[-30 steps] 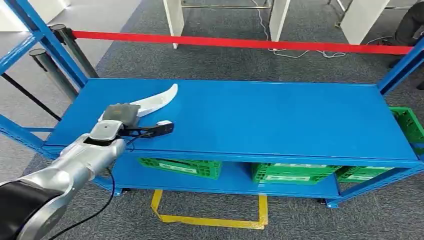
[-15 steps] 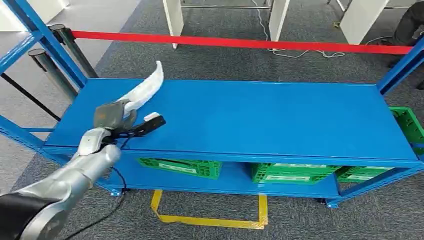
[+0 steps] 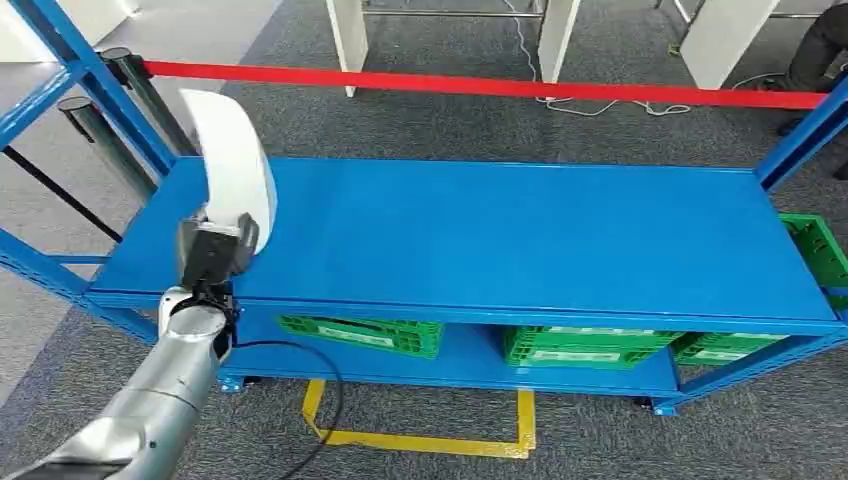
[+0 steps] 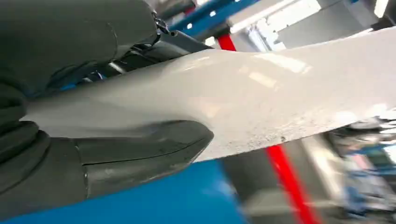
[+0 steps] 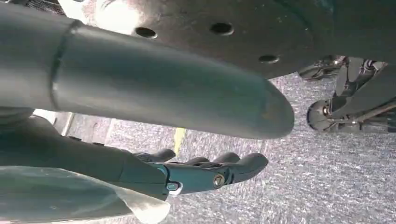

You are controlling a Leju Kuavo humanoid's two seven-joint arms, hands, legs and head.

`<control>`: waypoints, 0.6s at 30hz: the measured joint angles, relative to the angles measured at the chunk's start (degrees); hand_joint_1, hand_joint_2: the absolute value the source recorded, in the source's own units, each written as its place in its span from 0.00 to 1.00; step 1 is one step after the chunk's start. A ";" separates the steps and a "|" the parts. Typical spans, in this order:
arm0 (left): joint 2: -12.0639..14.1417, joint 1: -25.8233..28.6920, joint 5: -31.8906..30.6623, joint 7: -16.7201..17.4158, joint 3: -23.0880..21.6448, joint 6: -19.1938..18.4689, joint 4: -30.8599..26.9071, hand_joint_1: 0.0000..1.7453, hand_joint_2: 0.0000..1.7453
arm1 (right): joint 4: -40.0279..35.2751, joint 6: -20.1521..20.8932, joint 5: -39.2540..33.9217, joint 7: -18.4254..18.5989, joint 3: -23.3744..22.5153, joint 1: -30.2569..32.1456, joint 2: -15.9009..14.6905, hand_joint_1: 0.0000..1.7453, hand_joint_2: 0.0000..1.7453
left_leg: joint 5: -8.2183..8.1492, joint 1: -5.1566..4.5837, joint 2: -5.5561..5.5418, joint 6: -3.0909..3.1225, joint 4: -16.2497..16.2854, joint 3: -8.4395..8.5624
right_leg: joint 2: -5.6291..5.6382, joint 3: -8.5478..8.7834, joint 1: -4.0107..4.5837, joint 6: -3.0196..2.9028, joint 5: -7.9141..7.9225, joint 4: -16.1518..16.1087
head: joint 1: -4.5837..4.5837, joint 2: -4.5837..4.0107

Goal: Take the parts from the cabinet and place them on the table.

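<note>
My left hand [image 3: 212,252] grips one end of a long, curved white part [image 3: 235,160] above the left end of the blue cabinet top [image 3: 520,235]. The part stands nearly upright, clear of the surface. In the left wrist view the white part [image 4: 280,88] crosses the picture, with the grey thumb [image 4: 140,149] pressed against its side. My right hand [image 5: 210,170] hangs over the grey carpet with its fingers stretched out, apart from the thumb, and nothing in them.
Green crates [image 3: 360,335] [image 3: 590,347] sit on the lower shelf, and another [image 3: 815,250] at the right end. A red barrier tape [image 3: 480,86] runs behind the cabinet. Blue uprights [image 3: 95,85] and a post [image 3: 140,90] stand at the left. Yellow floor marking [image 3: 420,440] lies in front.
The left hand has lifted the white part off the cabinet top and swung it from lying flat to nearly upright, drawing back towards the front left edge.
</note>
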 joint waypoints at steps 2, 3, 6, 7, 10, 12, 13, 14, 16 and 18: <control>-0.67 3.28 4.63 0.87 -1.78 -2.67 -9.74 1.00 1.00 | 0.00 -0.33 0.63 -1.12 0.00 0.22 0.02 0.00 0.00 | -0.04 0.00 0.01 0.05 0.00 0.00 | 0.02 0.00 0.00 0.01 -0.01 -0.02 | 0.00 0.00; -0.87 4.80 6.69 0.66 -2.81 -3.51 -13.86 1.00 1.00 | -0.06 -0.20 0.87 -3.26 0.00 0.28 0.04 0.00 0.00 | -0.05 0.00 0.01 0.06 -0.01 -0.02 | -0.01 0.01 0.00 0.02 -0.03 -0.02 | 0.00 0.00; -0.96 10.39 12.15 -1.21 -4.65 -4.76 -25.61 1.00 1.00 | -0.33 0.42 -0.53 -12.88 -0.09 0.89 0.02 0.00 0.00 | -0.17 0.00 0.06 0.03 -0.02 0.03 | 0.08 0.03 0.00 0.04 -0.12 -0.03 | -0.02 0.00; -1.11 12.58 14.43 -1.56 -4.76 -5.50 -29.07 1.00 1.00 | -0.42 0.02 -1.10 -14.91 -0.44 0.96 0.02 0.00 0.00 | -0.21 0.01 0.10 0.05 -0.02 0.05 | 0.12 0.04 0.00 0.07 -0.14 -0.03 | 0.00 0.00; -1.18 19.00 17.93 -2.28 -4.70 -6.92 -38.39 1.00 1.00 | -1.05 -4.36 -1.09 -17.90 -1.47 1.30 0.15 0.00 0.00 | -0.27 0.01 0.10 0.12 -0.02 0.07 | 0.08 0.08 0.00 0.07 -0.22 -0.04 | -0.02 0.00; -1.00 22.92 17.98 -2.67 -4.57 -7.07 -42.98 1.00 1.00 | -1.46 -7.37 -0.20 -19.13 -1.84 1.69 0.44 0.00 0.00 | -0.49 -0.22 0.11 0.73 0.43 -0.13 | -0.15 0.24 -0.43 0.68 0.07 -0.50 | 0.00 0.00; -0.98 24.66 17.87 -3.07 -4.48 -7.23 -45.23 1.00 1.00 | -1.77 -9.63 0.48 -19.63 -1.97 1.71 0.55 0.00 0.00 | -0.27 -0.28 0.12 1.20 0.03 0.01 | -0.15 0.48 -0.44 0.91 0.24 -0.96 | -0.13 0.00; -0.98 26.16 17.54 -3.50 -4.24 -7.47 -47.29 1.00 1.00 | -2.14 -12.60 0.94 -19.93 -2.01 1.71 0.70 0.00 0.00 | 0.44 -0.20 0.13 1.79 -1.68 0.68 | -0.13 1.10 -0.10 1.26 0.49 -1.65 | -0.11 0.00; -0.96 29.26 15.92 -4.14 -4.06 -8.21 -50.94 1.00 1.00 | -2.73 -17.69 1.09 -20.31 -2.65 1.77 0.94 0.00 0.00 | 1.80 0.48 0.54 2.08 -4.59 2.84 | -0.11 0.31 0.12 1.20 -1.31 0.20 | 0.31 0.00; -0.87 31.31 14.50 -4.14 -3.91 -9.00 -53.16 1.00 1.00 | -2.89 -17.54 1.05 -18.52 -3.43 1.68 1.05 0.00 0.00 | 1.81 0.55 0.53 2.07 -4.56 2.91 | -0.10 -3.73 -0.05 1.45 -5.34 8.90 | 0.41 0.00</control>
